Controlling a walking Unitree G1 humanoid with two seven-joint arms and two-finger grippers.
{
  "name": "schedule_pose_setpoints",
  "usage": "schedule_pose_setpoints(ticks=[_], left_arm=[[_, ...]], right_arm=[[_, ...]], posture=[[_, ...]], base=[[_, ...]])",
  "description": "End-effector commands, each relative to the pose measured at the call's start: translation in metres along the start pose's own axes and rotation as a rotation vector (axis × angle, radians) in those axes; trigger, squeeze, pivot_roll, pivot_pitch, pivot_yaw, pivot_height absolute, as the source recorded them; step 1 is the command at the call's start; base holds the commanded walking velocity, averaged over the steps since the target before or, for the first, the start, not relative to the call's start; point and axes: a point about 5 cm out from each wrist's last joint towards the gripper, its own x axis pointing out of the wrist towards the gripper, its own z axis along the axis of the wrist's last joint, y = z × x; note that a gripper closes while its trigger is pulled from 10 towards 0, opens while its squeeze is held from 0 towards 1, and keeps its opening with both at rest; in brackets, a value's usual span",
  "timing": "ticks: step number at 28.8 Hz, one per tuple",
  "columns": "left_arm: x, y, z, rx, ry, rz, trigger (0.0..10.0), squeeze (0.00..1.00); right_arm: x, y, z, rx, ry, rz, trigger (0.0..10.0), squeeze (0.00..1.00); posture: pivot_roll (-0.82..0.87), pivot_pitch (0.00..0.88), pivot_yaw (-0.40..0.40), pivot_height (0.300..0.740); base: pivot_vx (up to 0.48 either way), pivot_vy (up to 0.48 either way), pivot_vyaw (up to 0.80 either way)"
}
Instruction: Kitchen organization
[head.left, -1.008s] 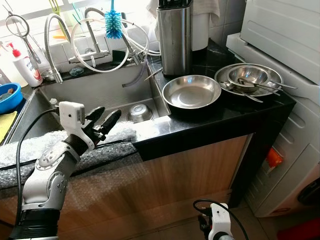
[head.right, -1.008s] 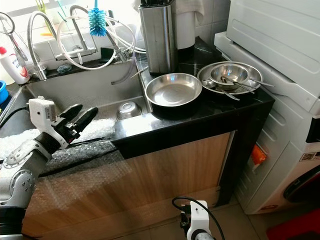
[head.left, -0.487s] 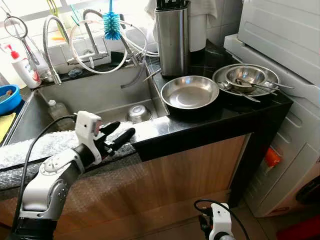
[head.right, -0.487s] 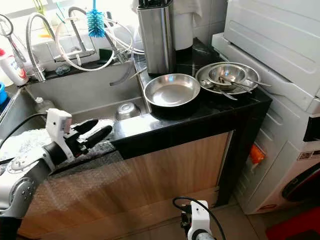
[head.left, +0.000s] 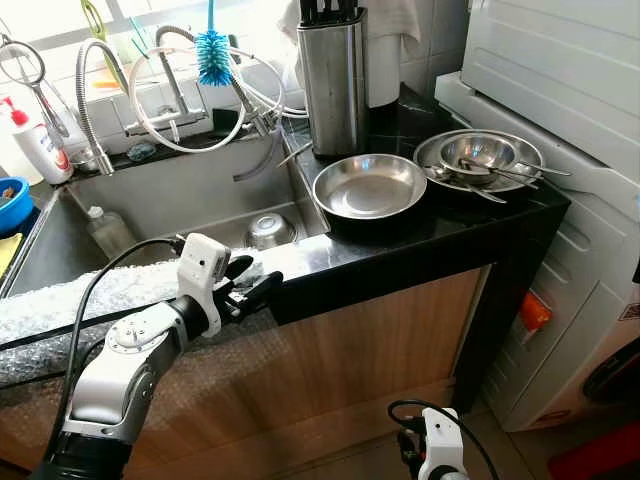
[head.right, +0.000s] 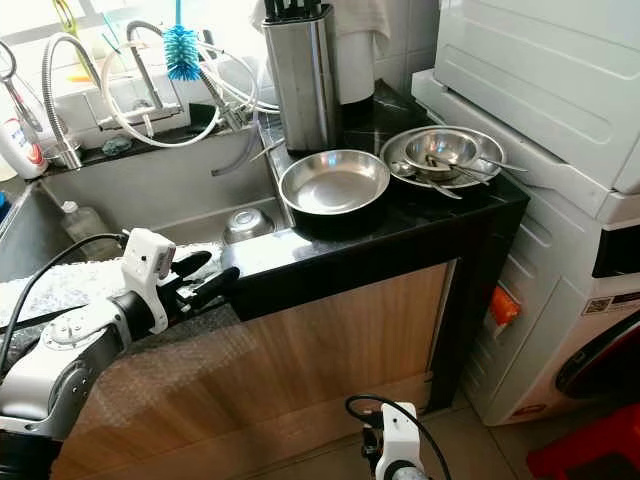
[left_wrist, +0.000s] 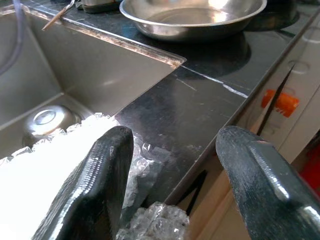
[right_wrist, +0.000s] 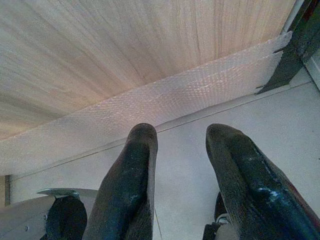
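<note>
Where bubble wrap (head.left: 60, 300) ends, black countertop (head.left: 400, 250) holds steel pans (head.left: 375, 187).

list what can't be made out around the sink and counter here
- Knife block: top cut off by the eye views' upper edge.
- Blue bowl: cut by the left edge, contents unclear.
- Utensils in the stacked steel bowls: too small to identify.
- Sink floor: partly hidden by bubble wrap behind the open left hand.
</note>
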Motion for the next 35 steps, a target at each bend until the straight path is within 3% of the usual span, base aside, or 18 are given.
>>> schedule_pose_setpoints(ticks=[1, 4, 8, 12, 23, 31, 35], left_arm=[[0.001, 0.007, -0.003, 0.032, 0.029, 0.052, 10.0, 0.0], [0.002, 0.011, -0.006, 0.043, 0.042, 0.099, 10.0, 0.0], [0.005, 0.029, -0.014, 0.004, 0.073, 0.303, 10.0, 0.0], [0.006, 0.035, -0.019, -0.04, 0.087, 0.389, 10.0, 0.0], [0.015, 0.021, -0.02, -0.125, 0.055, 0.332, 10.0, 0.0], [0.012, 0.023, 0.006, -0.177, -0.066, 0.247, 10.0, 0.0], [0.004, 0.026, 0.025, -0.182, -0.15, 0.147, 10.0, 0.0]], right_arm=[[0.001, 0.004, 0.0, 0.009, 0.003, 0.009, 10.0, 0.0], [0.001, 0.004, 0.0, 0.009, 0.003, 0.009, 10.0, 0.0], [0.001, 0.004, 0.0, 0.008, 0.004, 0.012, 10.0, 0.0], [0.001, 0.005, -0.001, 0.009, 0.005, 0.014, 10.0, 0.0], [0.001, 0.005, 0.001, 0.007, 0.004, 0.013, 10.0, 0.0], [0.001, 0.004, 0.0, 0.01, 0.004, 0.014, 10.0, 0.0], [0.001, 0.005, 0.001, 0.012, 0.003, 0.017, 10.0, 0.0]], posture=[[0.0, 0.0, 0.15, 0.74], [0.0, 0.0, 0.15, 0.74], [0.0, 0.0, 0.151, 0.74], [0.0, 0.0, 0.15, 0.74], [-0.01, 0.0, 0.15, 0.74], [0.0, 0.0, 0.148, 0.74], [0.0, 0.0, 0.146, 0.74]], base=[[0.0, 0.0, 0.0], [0.0, 0.0, 0.0], [0.0, 0.0, 0.0], [0.0, 0.0, 0.0], [0.0, 0.0, 0.0], [0.0, 0.0, 0.0], [0.0, 0.0, 0.0]])
